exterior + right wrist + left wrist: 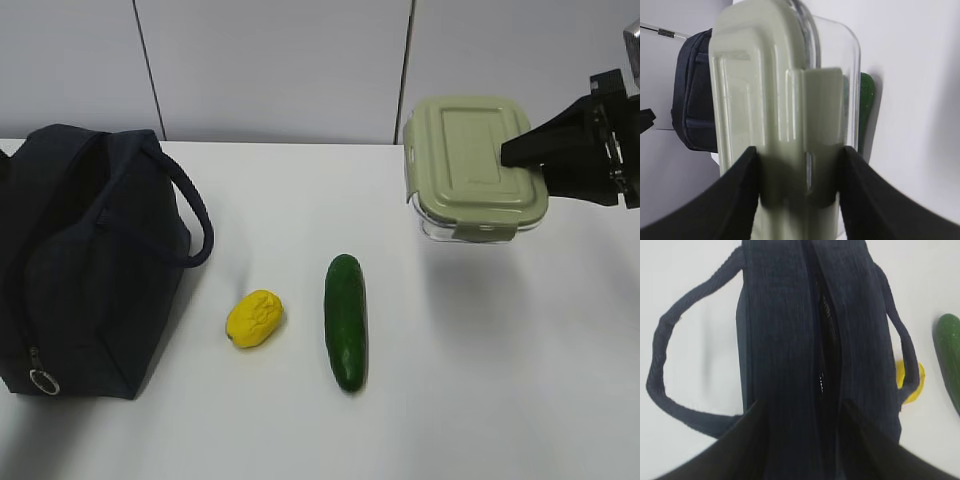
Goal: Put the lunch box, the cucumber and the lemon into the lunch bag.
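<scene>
The sage-lidded lunch box (475,160) hangs in the air at the right, tilted with its lid toward the camera. My right gripper (522,155) is shut on its edge; in the right wrist view the gripper (799,155) clamps the box (765,100). The navy lunch bag (80,260) stands at the left. The lemon (254,318) and cucumber (346,320) lie on the table between them. My left gripper (802,410) is open above the bag (785,340), jaws either side of its narrowly gaping zipper slit. It is out of the exterior view.
The white table (480,380) ends at a grey panelled wall. The bag's metal ring pull (43,381) hangs at its near end. One loop handle (195,215) sticks out toward the lemon. The left wrist view shows the lemon (912,385) and cucumber (949,355) right of the bag.
</scene>
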{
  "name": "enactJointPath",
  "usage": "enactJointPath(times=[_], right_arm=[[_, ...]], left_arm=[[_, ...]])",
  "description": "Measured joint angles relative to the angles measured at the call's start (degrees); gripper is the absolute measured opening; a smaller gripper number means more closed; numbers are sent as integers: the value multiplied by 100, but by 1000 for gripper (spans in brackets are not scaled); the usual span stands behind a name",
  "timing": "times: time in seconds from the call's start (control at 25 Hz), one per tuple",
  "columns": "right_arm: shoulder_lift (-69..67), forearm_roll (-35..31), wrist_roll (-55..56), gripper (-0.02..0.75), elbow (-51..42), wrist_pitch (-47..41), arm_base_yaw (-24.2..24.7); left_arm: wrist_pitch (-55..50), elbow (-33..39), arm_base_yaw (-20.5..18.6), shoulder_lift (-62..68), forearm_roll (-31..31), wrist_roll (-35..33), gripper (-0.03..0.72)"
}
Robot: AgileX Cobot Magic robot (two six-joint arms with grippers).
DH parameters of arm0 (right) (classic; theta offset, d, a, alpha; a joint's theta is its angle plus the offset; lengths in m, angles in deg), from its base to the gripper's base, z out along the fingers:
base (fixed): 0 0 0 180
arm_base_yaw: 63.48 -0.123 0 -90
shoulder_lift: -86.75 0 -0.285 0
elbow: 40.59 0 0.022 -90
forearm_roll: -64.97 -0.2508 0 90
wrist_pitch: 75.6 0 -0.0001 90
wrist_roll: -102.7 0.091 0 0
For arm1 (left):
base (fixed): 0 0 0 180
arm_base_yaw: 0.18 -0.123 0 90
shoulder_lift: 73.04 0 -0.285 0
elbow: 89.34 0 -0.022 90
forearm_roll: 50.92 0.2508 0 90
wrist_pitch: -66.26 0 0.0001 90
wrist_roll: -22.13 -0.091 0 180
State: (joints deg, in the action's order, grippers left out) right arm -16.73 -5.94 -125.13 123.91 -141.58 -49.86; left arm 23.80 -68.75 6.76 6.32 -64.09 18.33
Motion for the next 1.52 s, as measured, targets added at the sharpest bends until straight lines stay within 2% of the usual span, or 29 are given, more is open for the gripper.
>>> enactJointPath(times=[0.32,0.52,0.76,1.12,1.24,1.4,1.52], right_arm=[[77,-244,33,351,-3,-10,-461],[77,-557,45,351,-15,-33,-901],[77,-731,45,351,-25,-33,-1209],[77,-1136,45,351,-25,-33,-1527],[77,-1261,45,351,-25,-33,-1670],[77,-1418,19,351,-25,-33,-1860],[77,-1608,-33,351,-25,-33,-1970]], left_arm=[[-205,-669,-24,734,189,0,314],[-476,-727,-171,1036,338,0,321],[-578,-727,-289,1234,387,0,328],[-612,-740,-316,1693,-52,-177,322],[-612,-740,-316,1713,-190,-261,244],[-776,-740,-316,1713,-569,-658,52],[-881,-740,-316,1713,-1098,-1043,11]])
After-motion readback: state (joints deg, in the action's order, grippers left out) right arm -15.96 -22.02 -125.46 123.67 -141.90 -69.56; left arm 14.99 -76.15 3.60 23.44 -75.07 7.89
